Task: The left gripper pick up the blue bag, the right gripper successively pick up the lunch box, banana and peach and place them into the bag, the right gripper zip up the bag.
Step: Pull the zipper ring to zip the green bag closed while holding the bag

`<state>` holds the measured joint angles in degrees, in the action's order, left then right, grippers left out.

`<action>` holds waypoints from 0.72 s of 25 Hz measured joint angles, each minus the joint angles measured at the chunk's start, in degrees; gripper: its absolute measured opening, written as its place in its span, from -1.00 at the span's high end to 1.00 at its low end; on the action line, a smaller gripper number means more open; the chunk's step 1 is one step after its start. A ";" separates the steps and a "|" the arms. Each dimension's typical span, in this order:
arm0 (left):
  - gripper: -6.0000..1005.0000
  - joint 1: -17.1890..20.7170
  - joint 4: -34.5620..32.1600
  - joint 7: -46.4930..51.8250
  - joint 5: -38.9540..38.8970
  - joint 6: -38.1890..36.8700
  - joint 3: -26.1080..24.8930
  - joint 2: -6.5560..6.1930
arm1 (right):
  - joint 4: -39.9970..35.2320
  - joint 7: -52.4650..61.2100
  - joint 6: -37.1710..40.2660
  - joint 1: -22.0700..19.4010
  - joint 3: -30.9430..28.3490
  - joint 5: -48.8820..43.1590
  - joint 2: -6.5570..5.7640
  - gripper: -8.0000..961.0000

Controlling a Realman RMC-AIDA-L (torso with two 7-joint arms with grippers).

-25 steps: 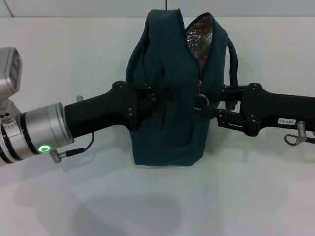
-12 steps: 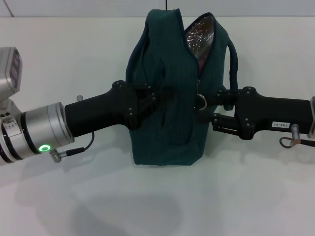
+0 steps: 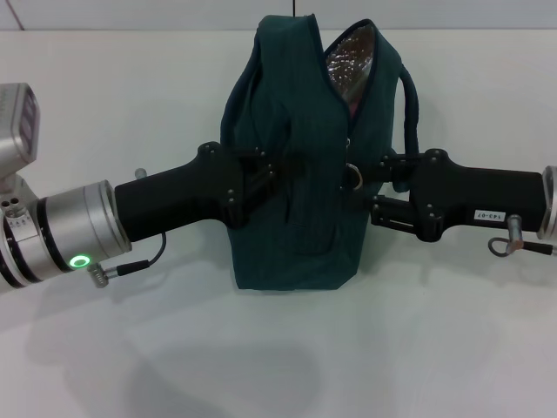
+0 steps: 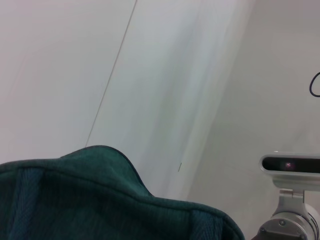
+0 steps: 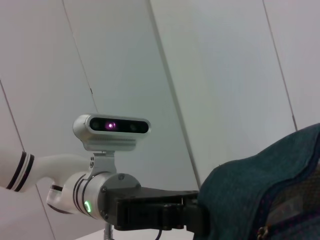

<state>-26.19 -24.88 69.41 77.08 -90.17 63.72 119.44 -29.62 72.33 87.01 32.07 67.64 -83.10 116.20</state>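
In the middle of the white table [image 3: 104, 104], seen from the head camera, the blue bag [image 3: 287, 165] is held up off the surface, casting a soft shadow on the tabletop nearer the robot. The left gripper [image 3: 261, 174] reaches in from the left side and is pressed into the bag's fabric at about mid-height; its fingers are buried in the cloth, clamped on the bag. The right gripper [image 3: 370, 185] comes in from the right side at the same height, its tips right at the metal ring pull [image 3: 355, 177] of the zipper, which hangs on the bag's front; I cannot tell whether they are pinching the ring or merely beside it. Above the ring the zipper is open, and the silver lining [image 3: 348, 61] shows in the gap near the bag's top, with a hint of pink just inside. One padded handle [image 3: 411, 104] loops down the right side, behind the right gripper.
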 joint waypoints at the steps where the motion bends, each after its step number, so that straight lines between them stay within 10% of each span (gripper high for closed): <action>1: 0.90 0.00 0.00 0.00 0.00 0.00 0.00 0.00 | 0.04 0.00 -0.12 0.04 0.02 0.02 0.00 0.15; 18: 0.90 0.10 0.00 0.03 0.12 -0.12 0.00 0.00 | 2.49 0.03 -1.41 1.43 0.03 1.49 -0.01 0.59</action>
<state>-26.10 -24.87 69.44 77.20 -90.29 63.72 119.44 -27.13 72.36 85.60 33.50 67.67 -81.60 116.19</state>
